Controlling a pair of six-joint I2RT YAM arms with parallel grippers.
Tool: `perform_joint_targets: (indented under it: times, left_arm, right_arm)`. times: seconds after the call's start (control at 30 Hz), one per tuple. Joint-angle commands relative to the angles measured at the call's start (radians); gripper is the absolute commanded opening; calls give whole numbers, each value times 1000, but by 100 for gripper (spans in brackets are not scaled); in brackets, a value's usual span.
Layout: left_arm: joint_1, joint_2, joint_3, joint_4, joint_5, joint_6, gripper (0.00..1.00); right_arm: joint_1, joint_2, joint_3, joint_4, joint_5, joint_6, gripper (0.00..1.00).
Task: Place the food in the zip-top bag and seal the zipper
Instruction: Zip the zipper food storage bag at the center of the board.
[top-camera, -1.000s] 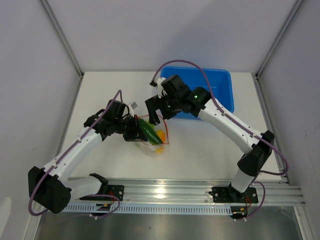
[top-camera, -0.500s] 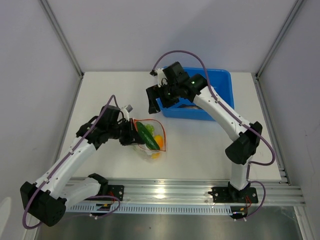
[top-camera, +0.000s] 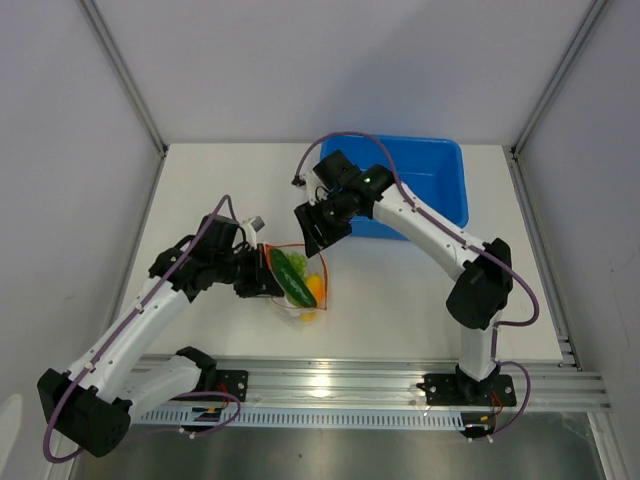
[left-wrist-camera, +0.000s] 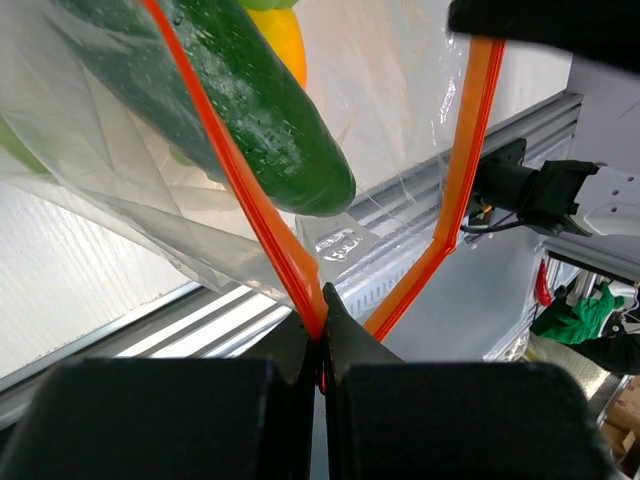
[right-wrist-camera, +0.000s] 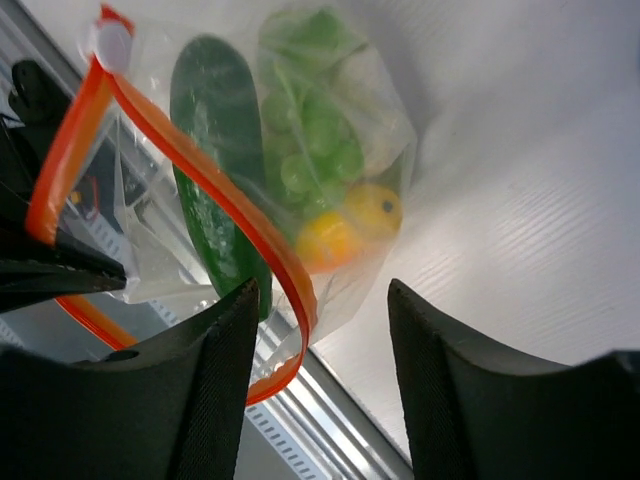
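- Two arms meet at the zip-top bag (top-camera: 298, 308), which lies left of centre near the tabletop's near edge and holds the cucumber (top-camera: 291, 275), mango (right-wrist-camera: 325, 240) and green grapes (right-wrist-camera: 320, 150).
- Left gripper (left-wrist-camera: 322, 300) is pressed together on the zipper (right-wrist-camera: 200, 170) at its corner, probably anchoring the mouth.
- Right gripper (right-wrist-camera: 320, 290) hangs over the mouth with its jaws half spread astride the zipper, gripping nothing; it looks poised to pinch and seal.

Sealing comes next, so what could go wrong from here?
The dark green toy cucumber reaches up to the orange-red zipper strip of the clear plastic zip-top bag; it may block the seal.
The left gripper pinches only the strip's corner; a tug from the open right gripper could free it.
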Motion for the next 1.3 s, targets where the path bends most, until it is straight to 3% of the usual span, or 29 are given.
perform_joint_targets:
  times: [0.0, 0.07, 0.13, 0.17, 0.2, 0.23, 0.3, 0.43, 0.53, 0.7, 0.93, 1.27]
  left_arm:
    - [-6, -4, 49, -41, -9, 43, 1]
    - [-8, -5, 37, -32, 6, 26, 1]
    - [-8, -13, 12, 7, 21, -3, 1]
    - [-8, -24, 6, 18, 37, -11, 1]
    - [-8, -24, 2, 26, 43, -23, 1]
    - [-8, -27, -9, 29, 49, -25, 1]
    - [-8, -34, -8, 21, 42, -19, 1]
    - [-8, -54, 14, -9, -24, 4, 1]
    - [-8, -62, 25, -6, -64, -14, 1]
    - [-14, -19, 37, 35, -28, -28, 1]
    - [-61, 65, 185, 9, -58, 32, 1]
    - [-144, 148, 238, 67, -15, 49, 0]
  right_arm:
    - [47, -88, -67, 8, -24, -4, 56]
    - [50, -105, -109, 8, -46, 11, 55]
    - [56, -110, -136, 17, -46, 20, 46]
    - [59, -104, -133, 10, -35, 25, 37]
    - [58, -102, -124, -15, -23, 29, 16]
    - [59, -101, -100, -27, -9, 37, 8]
    - [59, -104, -71, -53, 16, 65, 0]
    - [61, -141, -44, -115, 3, 100, 0]
    - [63, -206, -128, -102, -9, 120, 0]
    - [53, -297, -282, -26, -55, 183, 0]
    - [53, -378, -330, 33, -78, 305, 0]
    - [58, -444, -425, 195, -144, 563, 0]
